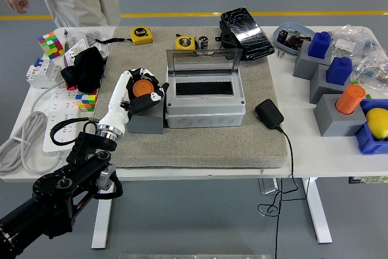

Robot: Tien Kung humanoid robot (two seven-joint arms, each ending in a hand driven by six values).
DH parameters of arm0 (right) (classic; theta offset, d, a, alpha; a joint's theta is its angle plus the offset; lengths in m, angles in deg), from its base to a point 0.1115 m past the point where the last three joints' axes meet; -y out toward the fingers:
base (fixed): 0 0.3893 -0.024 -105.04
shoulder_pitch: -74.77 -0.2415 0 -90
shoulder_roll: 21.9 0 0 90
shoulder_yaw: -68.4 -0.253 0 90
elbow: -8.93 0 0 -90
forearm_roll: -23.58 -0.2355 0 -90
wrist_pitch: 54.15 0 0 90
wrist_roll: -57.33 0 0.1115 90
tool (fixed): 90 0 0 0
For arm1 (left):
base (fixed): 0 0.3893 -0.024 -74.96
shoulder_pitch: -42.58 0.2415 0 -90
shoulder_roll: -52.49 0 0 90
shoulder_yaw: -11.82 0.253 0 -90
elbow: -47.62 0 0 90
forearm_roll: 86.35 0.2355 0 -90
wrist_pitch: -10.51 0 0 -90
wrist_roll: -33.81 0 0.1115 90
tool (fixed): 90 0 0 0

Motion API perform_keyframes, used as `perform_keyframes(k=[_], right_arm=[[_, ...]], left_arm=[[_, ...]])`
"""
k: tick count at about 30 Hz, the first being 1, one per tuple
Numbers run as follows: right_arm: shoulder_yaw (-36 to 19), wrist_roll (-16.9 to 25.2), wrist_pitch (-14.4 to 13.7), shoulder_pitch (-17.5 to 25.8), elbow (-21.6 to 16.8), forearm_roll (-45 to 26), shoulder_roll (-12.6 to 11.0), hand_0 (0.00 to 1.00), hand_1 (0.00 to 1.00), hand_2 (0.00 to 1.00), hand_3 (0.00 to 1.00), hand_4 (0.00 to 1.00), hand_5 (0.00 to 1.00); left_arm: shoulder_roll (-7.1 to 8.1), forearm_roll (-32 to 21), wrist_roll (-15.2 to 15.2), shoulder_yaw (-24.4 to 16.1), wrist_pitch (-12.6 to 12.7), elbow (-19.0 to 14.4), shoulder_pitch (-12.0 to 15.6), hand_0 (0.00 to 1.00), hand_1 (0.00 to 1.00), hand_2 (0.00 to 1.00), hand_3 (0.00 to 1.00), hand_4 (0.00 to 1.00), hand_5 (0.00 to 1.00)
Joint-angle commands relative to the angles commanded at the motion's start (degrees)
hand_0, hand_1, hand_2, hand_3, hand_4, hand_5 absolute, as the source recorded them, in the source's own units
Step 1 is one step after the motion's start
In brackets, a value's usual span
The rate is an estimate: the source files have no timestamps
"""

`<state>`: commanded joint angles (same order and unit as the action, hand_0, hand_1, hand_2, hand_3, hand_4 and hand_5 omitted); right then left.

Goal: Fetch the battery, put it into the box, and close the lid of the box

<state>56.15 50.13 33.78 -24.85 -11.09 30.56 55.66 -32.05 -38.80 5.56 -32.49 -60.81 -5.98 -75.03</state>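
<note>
Left hand (pixel 140 91) fingers (pixel 153 85) curled around orange battery (pixel 142 87) seated in grey holder block (pixel 145 122); grey box (pixel 205 110) just beside, clear lid (pixel 203 62) upright.

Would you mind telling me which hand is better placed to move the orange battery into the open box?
Left: the left hand is already wrapped around the orange battery, right beside the open box. No right arm is in view.
</note>
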Motion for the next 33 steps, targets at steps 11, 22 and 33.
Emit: perform_keyframes(k=[11,22,33], right_arm=[[0.16,0.44,-0.26,-0.16,-0.01,-0.03,0.12,0.676,0.72,0.715,0.686,0.998,0.693],[0.0,0.72,-0.48,-0.07,0.02,-0.12,0.03,0.675,0.718,0.713,0.686,0.998,0.691],[-0.09,0.75,-0.52,-0.06,0.03,-0.03,0.04,0.673,0.718,0.712,0.687,0.998,0.69]], left_arm=[[-0.19,-0.87,-1.85,1.63,-0.06,2.06,-2.43,0.233,0.13,0.173,0.202,0.487,0.002],[0.96,6.46,2.13,-0.6,-0.42,-3.06,-3.07,0.225,0.112,0.166,0.211,0.467,0.002],[2.58,31.48,24.81,1.87,2.71,-15.79,-7.71,0.23,0.114,0.168,0.207,0.581,0.002]])
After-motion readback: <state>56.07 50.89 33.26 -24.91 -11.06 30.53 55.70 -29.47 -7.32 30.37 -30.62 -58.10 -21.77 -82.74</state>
